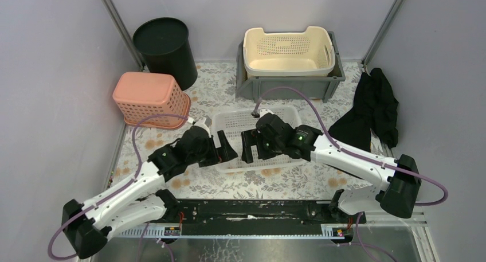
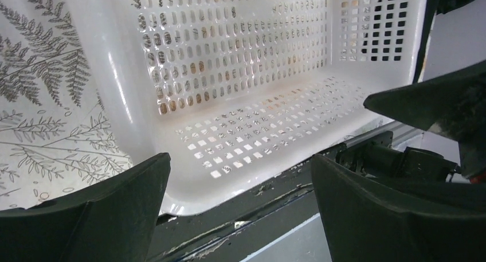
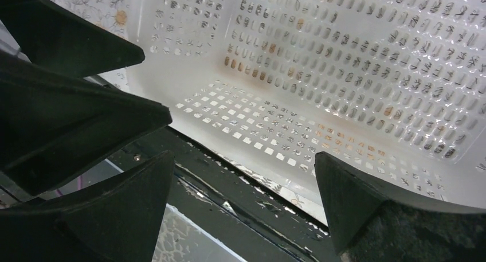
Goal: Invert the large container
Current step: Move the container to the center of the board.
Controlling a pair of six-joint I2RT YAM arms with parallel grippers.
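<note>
The white perforated basket (image 1: 258, 121) sits in the middle of the floral table with its opening up. Both grippers hang over its near part, side by side. My left gripper (image 1: 224, 150) is open and empty; in the left wrist view (image 2: 240, 159) its fingers straddle the basket's near rim (image 2: 189, 199) without touching it. My right gripper (image 1: 251, 147) is open and empty too; in the right wrist view (image 3: 244, 156) its fingers stand apart above the basket (image 3: 344, 73). One finger of the other gripper shows in the left wrist view, and two in the right wrist view.
An orange basket (image 1: 151, 98) lies upside down at the left. A black bin (image 1: 166, 50) stands behind it. A cream basket (image 1: 288, 50) sits in a grey crate (image 1: 338, 78) at the back. A black cloth (image 1: 372, 110) lies at the right. A black rail (image 1: 246, 210) runs along the near edge.
</note>
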